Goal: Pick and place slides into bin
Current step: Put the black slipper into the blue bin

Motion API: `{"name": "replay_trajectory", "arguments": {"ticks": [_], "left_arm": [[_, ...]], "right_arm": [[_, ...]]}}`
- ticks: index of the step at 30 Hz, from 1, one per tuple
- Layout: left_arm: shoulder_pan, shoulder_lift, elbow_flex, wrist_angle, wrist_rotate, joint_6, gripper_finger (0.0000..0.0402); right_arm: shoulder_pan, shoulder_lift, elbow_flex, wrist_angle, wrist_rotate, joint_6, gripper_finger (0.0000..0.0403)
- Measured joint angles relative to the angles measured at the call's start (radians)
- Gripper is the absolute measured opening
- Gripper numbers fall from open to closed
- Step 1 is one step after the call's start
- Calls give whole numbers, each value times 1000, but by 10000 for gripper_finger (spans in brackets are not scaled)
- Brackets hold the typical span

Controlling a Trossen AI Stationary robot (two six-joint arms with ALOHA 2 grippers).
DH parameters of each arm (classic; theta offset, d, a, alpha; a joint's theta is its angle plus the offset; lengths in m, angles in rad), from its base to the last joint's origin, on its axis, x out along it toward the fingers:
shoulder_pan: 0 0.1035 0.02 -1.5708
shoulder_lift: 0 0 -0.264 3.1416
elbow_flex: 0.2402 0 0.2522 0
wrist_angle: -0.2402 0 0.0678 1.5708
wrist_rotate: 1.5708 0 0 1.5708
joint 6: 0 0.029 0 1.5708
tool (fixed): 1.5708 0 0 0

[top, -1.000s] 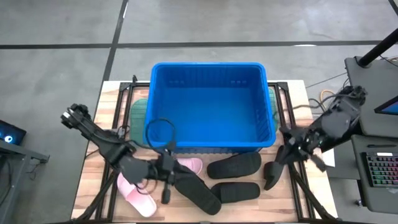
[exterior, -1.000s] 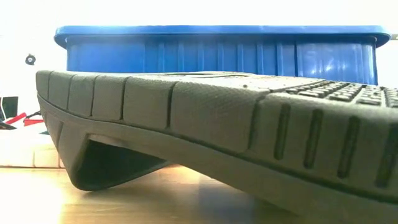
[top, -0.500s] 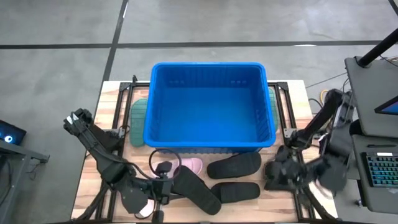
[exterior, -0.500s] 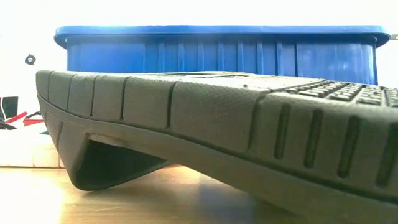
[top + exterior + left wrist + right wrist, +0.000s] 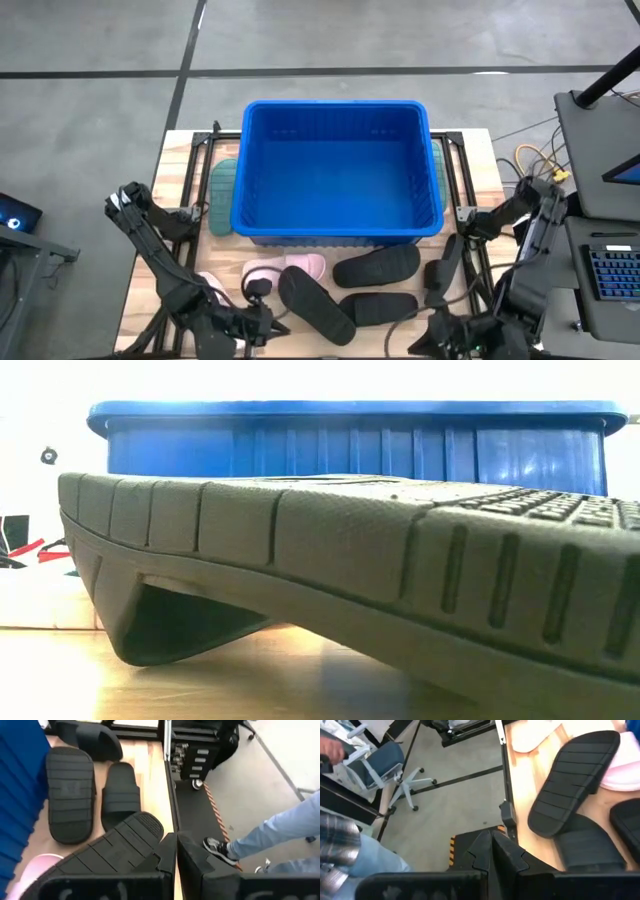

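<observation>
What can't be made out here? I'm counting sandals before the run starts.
- Sage green foam slide, high view: mostly hidden behind the big blue ribbed plastic bin; whether there's a pair is unclear.
- Second light pink foam slide, high view: largely covered by the left arm.
- Low view: a black foam slide's sole spans the middle of the picture, hiding part of the table and other sandals.
- Person by the table, left wrist view: cut off by the edge.

Glossy ribbed bright blue plastic bin on pale grained wooden table, beside matt black foam slides with grooved, finely textured soles and smooth soft-looking light pink foam slides.
</observation>
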Motion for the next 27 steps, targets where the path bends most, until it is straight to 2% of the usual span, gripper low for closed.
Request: {"name": "replay_trajectory", "arguments": {"ticks": [6, 13, 20, 23, 27], "left_arm": [[-1, 68, -1, 1, 2, 0, 0], [5, 131, -1, 19, 161, -1, 0], [16, 142, -4, 29, 179, 44, 1], [26, 142, -10, 27, 184, 90, 16], [48, 142, -10, 27, 190, 105, 63]], "right_arm": [[-1, 73, 70, -8, 23, -1, 9], [-3, 93, 82, -28, 23, 4, 9], [-10, 85, 73, -25, 39, 12, 9], [-10, 84, 73, -24, 39, 12, 9], [-10, 84, 73, -23, 39, 12, 9]]}}
